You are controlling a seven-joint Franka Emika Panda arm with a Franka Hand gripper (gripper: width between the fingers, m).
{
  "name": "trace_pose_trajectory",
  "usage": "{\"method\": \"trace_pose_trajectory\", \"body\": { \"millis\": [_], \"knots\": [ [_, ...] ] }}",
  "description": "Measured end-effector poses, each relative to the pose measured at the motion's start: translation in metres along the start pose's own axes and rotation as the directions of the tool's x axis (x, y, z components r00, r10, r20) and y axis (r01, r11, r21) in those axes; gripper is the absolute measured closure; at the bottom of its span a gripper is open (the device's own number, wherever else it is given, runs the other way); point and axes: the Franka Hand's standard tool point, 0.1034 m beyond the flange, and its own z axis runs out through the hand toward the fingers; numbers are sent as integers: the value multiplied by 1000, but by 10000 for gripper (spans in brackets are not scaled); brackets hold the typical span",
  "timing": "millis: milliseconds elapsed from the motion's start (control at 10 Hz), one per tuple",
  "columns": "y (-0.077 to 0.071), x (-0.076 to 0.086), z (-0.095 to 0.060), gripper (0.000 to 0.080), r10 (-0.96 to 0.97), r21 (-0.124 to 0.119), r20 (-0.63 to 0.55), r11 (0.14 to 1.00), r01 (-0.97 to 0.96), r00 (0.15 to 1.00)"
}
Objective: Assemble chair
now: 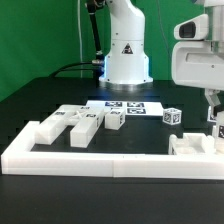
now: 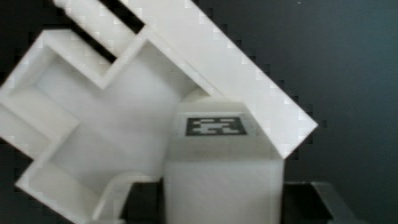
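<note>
The chair is in loose white tagged parts. Several blocky pieces (image 1: pixel 76 122) lie at the exterior view's left, and a small tagged cube-like piece (image 1: pixel 173 116) sits further right. My gripper (image 1: pixel 212 113) hangs at the far right, just above a wider white part (image 1: pixel 194 143) by the rail. In the wrist view my gripper (image 2: pixel 222 203) is shut on an upright white tagged bar (image 2: pixel 221 150), with a dark pad (image 2: pixel 139 198) tight against each side. A hollow white part with raised walls lies beneath the bar.
The robot base (image 1: pixel 126 50) stands at the back. The marker board (image 1: pixel 128 106) lies in front of it. A long low white border rail (image 1: pixel 100 160) runs along the front and turns back at the left, also seen as diagonal bars (image 2: pixel 214 60).
</note>
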Motion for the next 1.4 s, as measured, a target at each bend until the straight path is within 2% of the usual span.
{"method": "trace_pose_trajectory", "body": {
  "millis": [100, 300, 400, 600, 700, 800, 900, 1000, 1100, 1200, 1300, 1400],
  "knots": [
    [0, 0, 0, 511, 144, 7, 2, 989, -144, 990],
    [-2, 1, 1, 511, 306, 25, 1, 952, -305, 952],
    [-2, 0, 1, 511, 418, 35, 5, 908, -418, 909],
    [-3, -1, 0, 511, 522, 35, 14, 852, -522, 853],
    [-3, -1, 1, 511, 524, 35, 14, 851, -524, 852],
    [-3, -1, 1, 434, 502, 35, 13, 864, -502, 865],
    [-3, -1, 1, 250, 465, 36, 12, 884, -465, 885],
    [-1, -2, 0, 182, 400, 12, 16, 916, -400, 916],
    [-2, -3, -1, 182, 312, -2, 18, 950, -312, 950],
    [-4, 1, -1, 156, 170, 28, 4, 985, -170, 986],
    [-5, 3, -2, 151, 63, 37, -4, 997, -63, 998],
    [-6, 4, -3, 151, 41, 39, -5, 998, -41, 999]
  ]
}}
